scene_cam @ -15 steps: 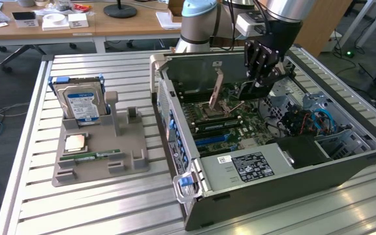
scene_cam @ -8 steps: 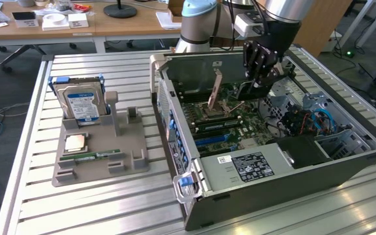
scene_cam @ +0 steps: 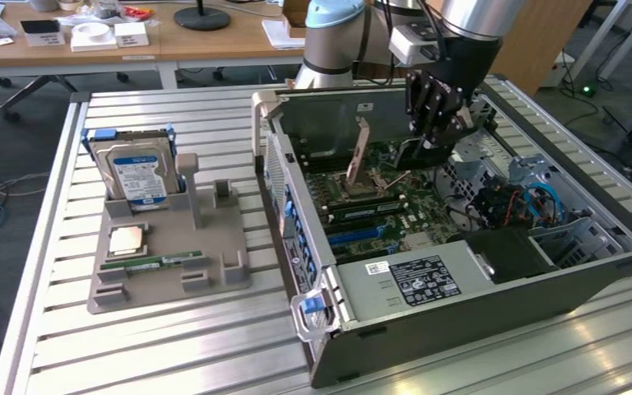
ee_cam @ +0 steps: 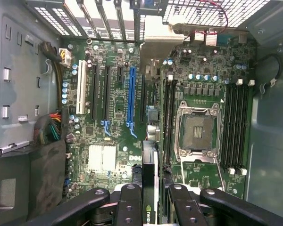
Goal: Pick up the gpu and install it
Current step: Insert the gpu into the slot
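Wrist view: thin dark gpu (ee_cam: pixel 150 162) pinched by black claw (ee_cam: pixel 152 200), held over green motherboard (ee_cam: pixel 114 117) inside grey case (ee_cam: pixel 23 70).

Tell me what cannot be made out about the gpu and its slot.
- Exterior view: the gripper covers most of the gpu; its lower edge is too small to tell.
- Wrist view: the gpu shows edge-on between the fingers, cut off by the picture's edge.
- Wrist view: the part of the board beneath it is hidden by the card itself.

Dark gpu (ee_cam: pixel 150 169), edge-on, upright, clamped in claw (ee_cam: pixel 152 193); prob. not seated.
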{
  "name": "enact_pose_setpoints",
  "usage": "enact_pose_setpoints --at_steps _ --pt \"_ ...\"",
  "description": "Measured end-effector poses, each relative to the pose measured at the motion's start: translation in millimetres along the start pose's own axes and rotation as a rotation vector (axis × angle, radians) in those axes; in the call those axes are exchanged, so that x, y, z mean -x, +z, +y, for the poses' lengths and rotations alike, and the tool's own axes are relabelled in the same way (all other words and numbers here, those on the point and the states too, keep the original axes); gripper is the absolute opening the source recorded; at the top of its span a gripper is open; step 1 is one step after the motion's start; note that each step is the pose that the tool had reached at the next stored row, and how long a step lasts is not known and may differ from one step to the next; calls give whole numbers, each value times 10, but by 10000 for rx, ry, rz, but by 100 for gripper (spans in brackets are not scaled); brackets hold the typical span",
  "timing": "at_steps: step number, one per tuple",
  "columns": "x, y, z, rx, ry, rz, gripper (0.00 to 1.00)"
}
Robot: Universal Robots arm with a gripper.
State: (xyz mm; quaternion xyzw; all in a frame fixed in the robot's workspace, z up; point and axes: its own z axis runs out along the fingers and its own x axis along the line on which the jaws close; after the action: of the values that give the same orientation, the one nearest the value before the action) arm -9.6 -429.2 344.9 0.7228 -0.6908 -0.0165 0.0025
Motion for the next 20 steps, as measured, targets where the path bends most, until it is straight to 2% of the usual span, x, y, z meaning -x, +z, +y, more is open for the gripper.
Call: enact_pose_setpoints --at_steps 20 --pt "-1 76 17 2 0 5 26"
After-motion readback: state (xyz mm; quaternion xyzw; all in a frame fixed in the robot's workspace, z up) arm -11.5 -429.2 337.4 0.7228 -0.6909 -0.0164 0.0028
